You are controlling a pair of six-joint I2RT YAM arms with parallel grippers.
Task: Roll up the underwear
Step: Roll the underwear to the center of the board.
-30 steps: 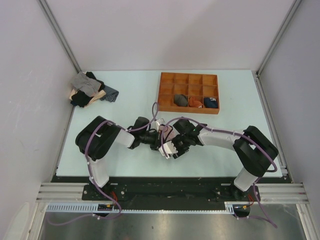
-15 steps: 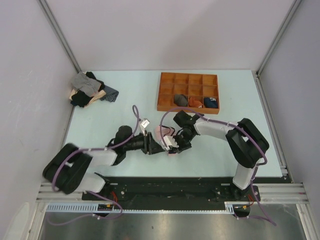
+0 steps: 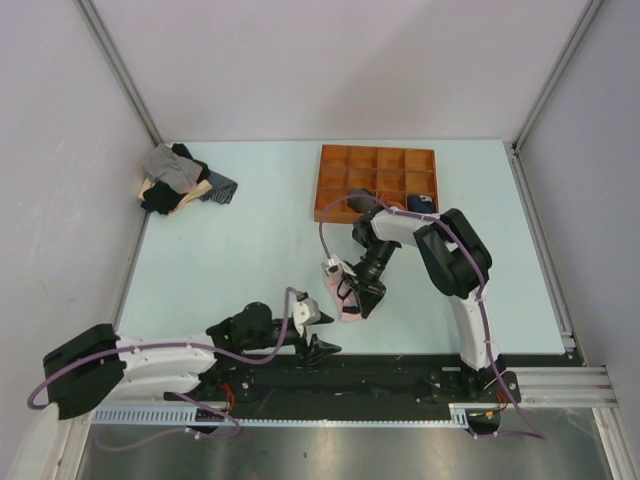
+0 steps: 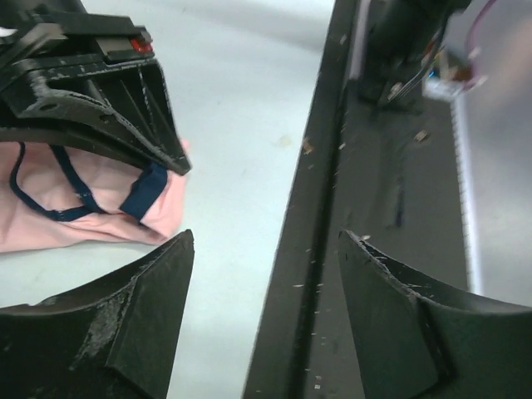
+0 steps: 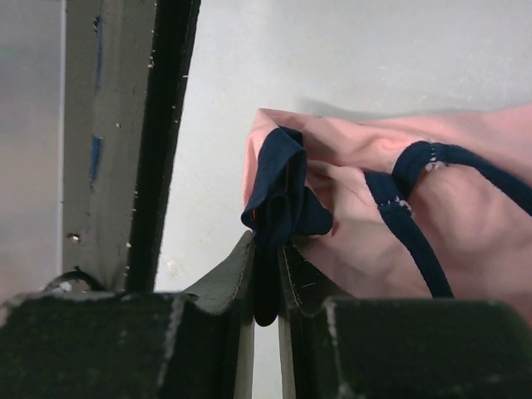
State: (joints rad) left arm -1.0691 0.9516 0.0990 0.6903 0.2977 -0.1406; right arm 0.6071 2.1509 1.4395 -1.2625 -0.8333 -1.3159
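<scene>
The underwear [image 3: 345, 300] is a small light-pink brief with dark navy edging, lying crumpled on the pale table near the front middle. My right gripper [image 3: 360, 293] is shut on a fold of its navy edging [image 5: 278, 199]; in the right wrist view my right gripper [image 5: 266, 253] pinches that fold while the pink underwear [image 5: 399, 216] spreads to the right. My left gripper [image 3: 318, 347] is raised at the table's near edge, apart from the cloth. In the left wrist view my left gripper [image 4: 266, 241] stands open and empty, with the underwear [image 4: 91, 208] off to its left.
An orange compartment tray [image 3: 378, 160] sits at the back right with rolled bundles [image 3: 420, 205] in its front row. A pile of grey, black and tan garments [image 3: 178, 180] lies at the back left. A black rail [image 4: 366, 208] runs along the near table edge.
My left gripper opened, let go of the underwear and pulled back to the near edge. My right gripper closed on the navy edging and drew the cloth nearer.
</scene>
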